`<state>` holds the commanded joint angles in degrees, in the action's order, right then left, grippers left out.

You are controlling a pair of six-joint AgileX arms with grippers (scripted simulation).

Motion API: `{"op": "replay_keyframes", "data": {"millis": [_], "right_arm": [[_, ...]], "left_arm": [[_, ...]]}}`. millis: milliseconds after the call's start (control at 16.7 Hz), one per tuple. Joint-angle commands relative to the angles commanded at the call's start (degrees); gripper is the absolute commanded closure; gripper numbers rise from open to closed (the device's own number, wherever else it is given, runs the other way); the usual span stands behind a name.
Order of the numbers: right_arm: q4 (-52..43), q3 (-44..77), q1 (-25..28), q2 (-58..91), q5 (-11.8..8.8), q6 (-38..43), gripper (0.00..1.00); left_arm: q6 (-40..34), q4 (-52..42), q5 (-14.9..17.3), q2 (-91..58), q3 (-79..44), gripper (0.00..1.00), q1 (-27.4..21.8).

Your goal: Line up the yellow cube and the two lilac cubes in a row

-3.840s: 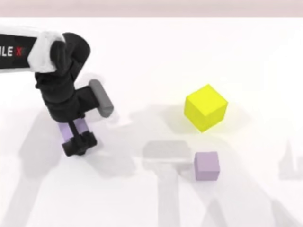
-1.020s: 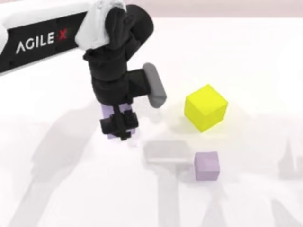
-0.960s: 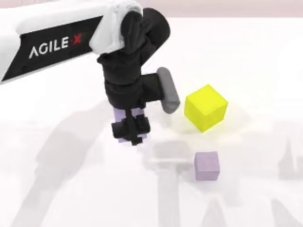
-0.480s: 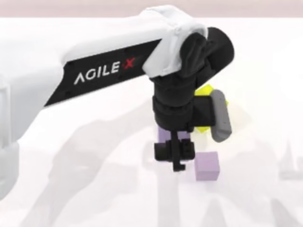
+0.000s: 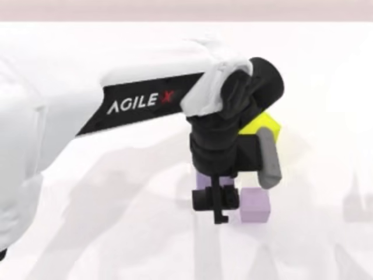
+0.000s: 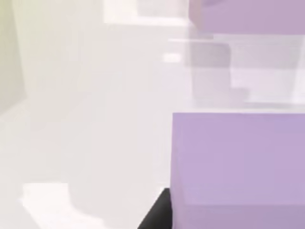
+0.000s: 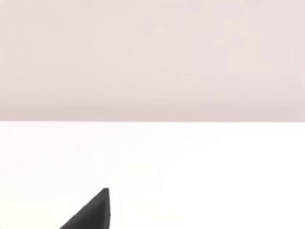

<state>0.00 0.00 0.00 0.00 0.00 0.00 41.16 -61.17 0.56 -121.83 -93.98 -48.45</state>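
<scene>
The white desk (image 5: 116,233) is bare but for three cubes and my left arm reaching across it. Nearest the top view's lower edge, one lilac cube (image 5: 254,205) rests alone on the desk. Just beside it on its left my left pincer (image 5: 215,200) grips the other lilac cube (image 5: 205,180), fingers narrowed onto its sides — it looks ready to set down. Beyond, half hidden by my wrist, sits the yellow cube (image 5: 263,123). The row isn't formed yet. My right arm is parked out of sight.
</scene>
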Motion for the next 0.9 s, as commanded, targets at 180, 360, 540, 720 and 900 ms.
{"op": "replay_keyframes", "data": {"millis": [180,360,540,720,900], "right_arm": [[0.0,0.0,0.0,0.0,0.0,0.0,0.0],[0.0,0.0,0.0,0.0,0.0,0.0,0.0],[0.0,0.0,0.0,0.0,0.0,0.0,0.0],[0.0,0.0,0.0,0.0,0.0,0.0,0.0],[0.0,0.0,0.0,0.0,0.0,0.0,0.0]], "left_arm": [[0.07,4.98,0.06,-1.71,3.42,1.0,-0.26],[0.13,5.63,0.08,-2.01,3.96,1.0,-0.36],[0.13,5.63,0.08,-2.01,3.96,0.85,-0.36],[0.13,5.63,0.08,-2.01,3.96,0.62,-0.36],[0.13,5.63,0.08,-2.01,3.96,0.4,-0.36]]}}
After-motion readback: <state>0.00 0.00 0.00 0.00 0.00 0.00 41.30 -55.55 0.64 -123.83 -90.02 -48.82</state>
